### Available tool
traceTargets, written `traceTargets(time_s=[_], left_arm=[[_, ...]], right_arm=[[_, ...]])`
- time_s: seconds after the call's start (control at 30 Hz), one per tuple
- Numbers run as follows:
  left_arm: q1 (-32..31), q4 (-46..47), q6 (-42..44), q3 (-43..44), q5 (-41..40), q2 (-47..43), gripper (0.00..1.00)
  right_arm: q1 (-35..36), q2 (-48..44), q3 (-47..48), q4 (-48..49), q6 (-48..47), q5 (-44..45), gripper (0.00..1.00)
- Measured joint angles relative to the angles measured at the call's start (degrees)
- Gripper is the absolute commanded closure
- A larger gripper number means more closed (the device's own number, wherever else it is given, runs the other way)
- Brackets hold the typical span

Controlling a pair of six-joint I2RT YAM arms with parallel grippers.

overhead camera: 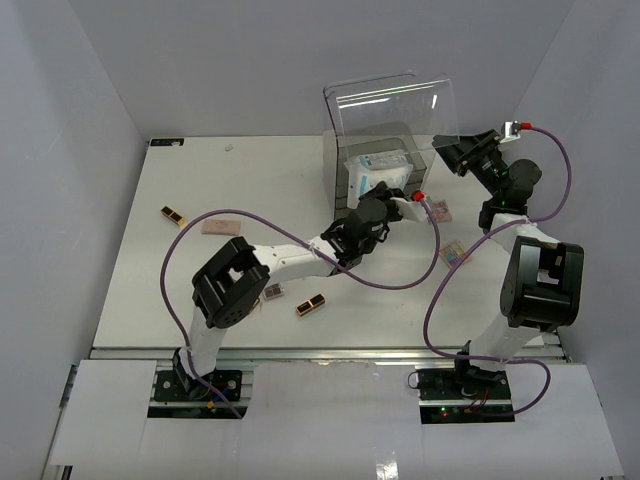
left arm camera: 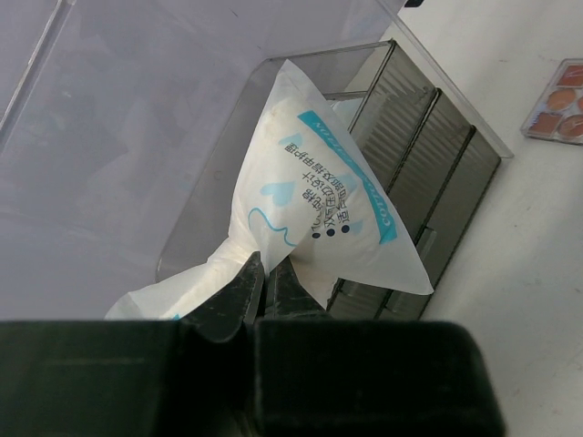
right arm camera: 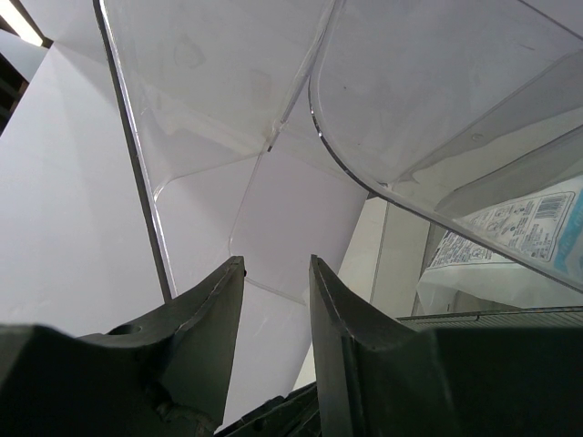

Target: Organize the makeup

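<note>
My left gripper (left arm camera: 264, 273) is shut on the middle of a white-blue sachet (left arm camera: 319, 200) and holds it over the open top of the clear acrylic drawer box (left arm camera: 428, 173). In the top view this gripper (overhead camera: 400, 205) is at the box's front edge. Another white-blue sachet (overhead camera: 378, 165) lies inside the box and also shows in the right wrist view (right arm camera: 510, 237). My right gripper (overhead camera: 447, 150) is at the right edge of the raised clear lid (overhead camera: 395, 105). Its jaws stand apart, with the clear lid panel (right arm camera: 273, 209) just beyond the fingertips.
A pink palette (overhead camera: 430, 211) and a multicoloured one (overhead camera: 455, 253) lie right of the box; the pink one shows in the left wrist view (left arm camera: 557, 100). A pale pink palette (overhead camera: 223, 227) and small brown items (overhead camera: 172, 215) (overhead camera: 311, 305) (overhead camera: 272, 292) lie left and front.
</note>
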Motion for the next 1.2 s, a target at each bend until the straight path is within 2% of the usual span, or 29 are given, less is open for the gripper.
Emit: traceTargets(time_s=[0.47,0.7,0.93,1.2], left_arm=[[0.8,4.1,3.8,4.9,-1.9,1.8,0.86],[2.6,5.6,4.6,7.9,-3.0,6.3,0.84],[4.0,5.7,6.2,11.4,-4.6,10.9,0.78],[4.8,5.6,6.4,14.8,-5.0,11.5,0.71]], right_arm=[[0.0,0.0,0.0,0.1,0.0,-0.2,0.59],[0.0,0.0,0.0,0.1,0.1,-0.3,0.59],[0.0,0.0,0.0,0.2,0.1,-0.6,0.59],[0.0,0.0,0.0,0.4,0.1,-0.7,0.59]])
